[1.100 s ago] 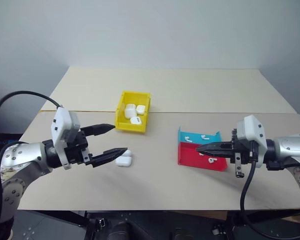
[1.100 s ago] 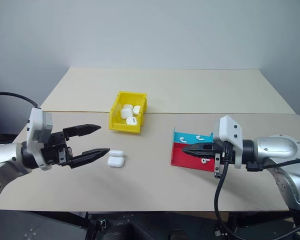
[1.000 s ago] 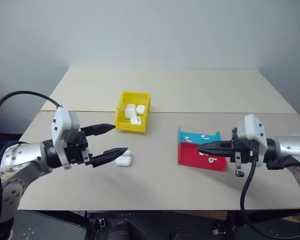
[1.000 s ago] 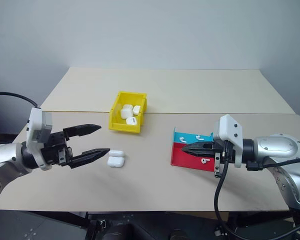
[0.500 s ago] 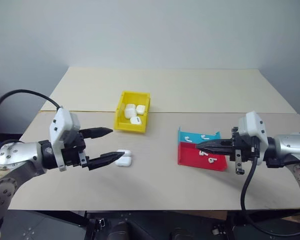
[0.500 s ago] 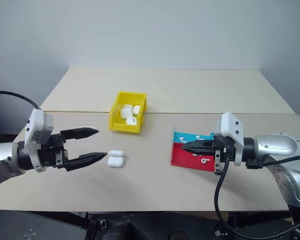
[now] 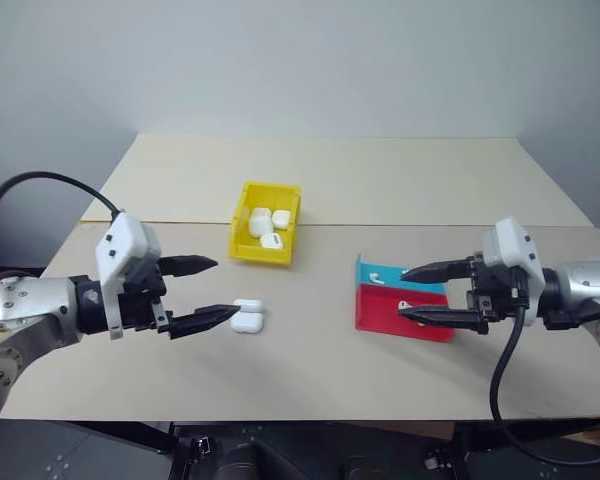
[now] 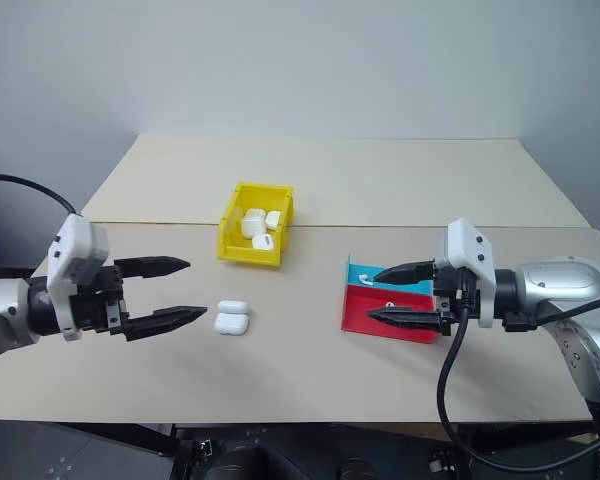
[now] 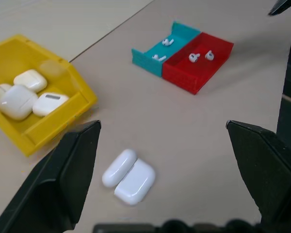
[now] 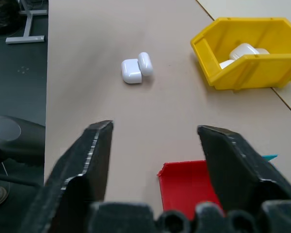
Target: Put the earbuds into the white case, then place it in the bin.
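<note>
The white case (image 7: 247, 318) lies flipped open on the table, in front of the yellow bin (image 7: 260, 257), which holds three closed white cases. Tiny earbuds (image 9: 193, 57) lie in the red tray (image 9: 196, 80), and more of them lie in the cyan tray (image 9: 144, 52). My left gripper (image 7: 225, 287) is open and points at the open case from its left, a short gap away. Open too, my right gripper (image 7: 403, 293) hovers over the two trays with nothing between its fingers. The right wrist view shows the case (image 10: 136, 69) and the bin (image 10: 247, 73) beyond that gripper.
The red and cyan trays stand side by side at the right of the table. A seam runs across the tabletop under the bin. Bare tabletop lies between the open case and the trays.
My right gripper has gone from shut to open over the trays. My left gripper has swung slightly left, away from the open case, still open.
</note>
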`<state>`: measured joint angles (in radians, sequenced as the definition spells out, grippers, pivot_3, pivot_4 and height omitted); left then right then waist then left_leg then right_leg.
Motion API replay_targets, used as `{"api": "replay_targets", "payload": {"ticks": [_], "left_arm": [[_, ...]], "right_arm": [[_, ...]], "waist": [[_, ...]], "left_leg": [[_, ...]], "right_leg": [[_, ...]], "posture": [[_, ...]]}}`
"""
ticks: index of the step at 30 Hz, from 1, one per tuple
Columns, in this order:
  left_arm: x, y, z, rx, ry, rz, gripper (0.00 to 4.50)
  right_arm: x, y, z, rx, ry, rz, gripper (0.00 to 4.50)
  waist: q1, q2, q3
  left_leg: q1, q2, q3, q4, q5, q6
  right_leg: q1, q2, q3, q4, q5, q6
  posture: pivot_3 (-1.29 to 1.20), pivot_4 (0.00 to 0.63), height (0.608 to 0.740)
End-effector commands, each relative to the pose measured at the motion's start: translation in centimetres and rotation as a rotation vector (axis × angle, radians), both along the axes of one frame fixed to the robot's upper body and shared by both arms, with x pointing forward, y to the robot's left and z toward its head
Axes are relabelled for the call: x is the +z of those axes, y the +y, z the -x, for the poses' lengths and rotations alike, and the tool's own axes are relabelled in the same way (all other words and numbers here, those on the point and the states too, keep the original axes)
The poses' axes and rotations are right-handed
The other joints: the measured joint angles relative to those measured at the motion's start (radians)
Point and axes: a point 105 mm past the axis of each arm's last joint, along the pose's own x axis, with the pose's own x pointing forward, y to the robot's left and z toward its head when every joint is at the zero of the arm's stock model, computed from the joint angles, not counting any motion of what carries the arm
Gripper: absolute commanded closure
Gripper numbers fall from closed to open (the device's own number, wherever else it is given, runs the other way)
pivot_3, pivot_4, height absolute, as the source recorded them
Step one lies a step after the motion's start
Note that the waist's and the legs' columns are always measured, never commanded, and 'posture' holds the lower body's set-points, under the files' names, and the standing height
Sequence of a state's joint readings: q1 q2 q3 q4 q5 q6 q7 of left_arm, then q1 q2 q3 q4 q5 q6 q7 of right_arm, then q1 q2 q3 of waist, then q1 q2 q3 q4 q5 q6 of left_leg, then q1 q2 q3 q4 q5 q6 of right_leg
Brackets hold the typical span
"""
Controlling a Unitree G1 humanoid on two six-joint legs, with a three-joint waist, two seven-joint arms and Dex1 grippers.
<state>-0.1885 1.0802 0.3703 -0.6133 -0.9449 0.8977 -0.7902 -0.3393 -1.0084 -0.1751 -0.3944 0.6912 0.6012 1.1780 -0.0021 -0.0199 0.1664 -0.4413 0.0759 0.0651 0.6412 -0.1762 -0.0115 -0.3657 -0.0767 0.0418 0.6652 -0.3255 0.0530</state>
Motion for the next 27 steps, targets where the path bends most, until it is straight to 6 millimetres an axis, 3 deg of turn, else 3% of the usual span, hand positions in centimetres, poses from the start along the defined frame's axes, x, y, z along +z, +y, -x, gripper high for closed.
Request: {"api": "replay_targets", "payload": {"ticks": [1,5,11,14,27], "left_arm": [[-0.5,-0.4,0.1,0.029,0.092,-0.124,0.00],[-1.8,-0.2,-0.7,0.163,0.311,-0.268,0.00],[-2.1,-0.8,-1.4,0.174,0.612,-0.263,0.00],[-2.8,-0.2,-2.3,0.270,0.610,-0.371,0.00],[-4.3,-2.2,-6.2,0.513,0.586,-0.400,0.00]], "right_arm": [[1.0,0.3,0.3,-0.003,-0.050,0.023,0.05],[0.9,0.7,0.2,-0.028,-0.055,0.034,0.02],[0.6,0.9,0.3,-0.049,-0.048,0.028,0.02],[0.7,1.1,0.3,-0.049,-0.050,0.015,0.02],[0.6,1.7,0.2,-0.048,-0.059,-0.011,0.02]], "waist": [[0.000,0.000,0.000],[0.008,-0.001,0.001],[0.004,-0.002,0.001],[0.001,-0.003,0.001],[0.013,-0.003,0.002]], "left_leg": [[0.000,0.000,0.000,0.000,0.000,0.000],[0.000,-0.001,-0.001,0.000,0.000,0.000],[-0.001,0.000,-0.001,0.000,0.000,0.000],[-0.002,0.000,-0.002,-0.001,0.000,0.000],[-0.002,-0.001,-0.005,0.001,0.000,0.000]], "right_leg": [[0.000,0.000,0.000,0.000,0.000,0.000],[0.000,0.000,0.000,0.001,0.000,0.000],[-0.001,0.000,0.001,0.001,0.000,0.000],[-0.003,0.000,0.002,0.001,0.000,0.000],[-0.002,-0.001,0.001,0.002,0.000,0.000]], "posture": [[0.00,0.150,0.740],[0.00,0.150,0.740],[0.00,0.150,0.740],[0.00,0.150,0.740],[0.00,0.150,0.740]]}}
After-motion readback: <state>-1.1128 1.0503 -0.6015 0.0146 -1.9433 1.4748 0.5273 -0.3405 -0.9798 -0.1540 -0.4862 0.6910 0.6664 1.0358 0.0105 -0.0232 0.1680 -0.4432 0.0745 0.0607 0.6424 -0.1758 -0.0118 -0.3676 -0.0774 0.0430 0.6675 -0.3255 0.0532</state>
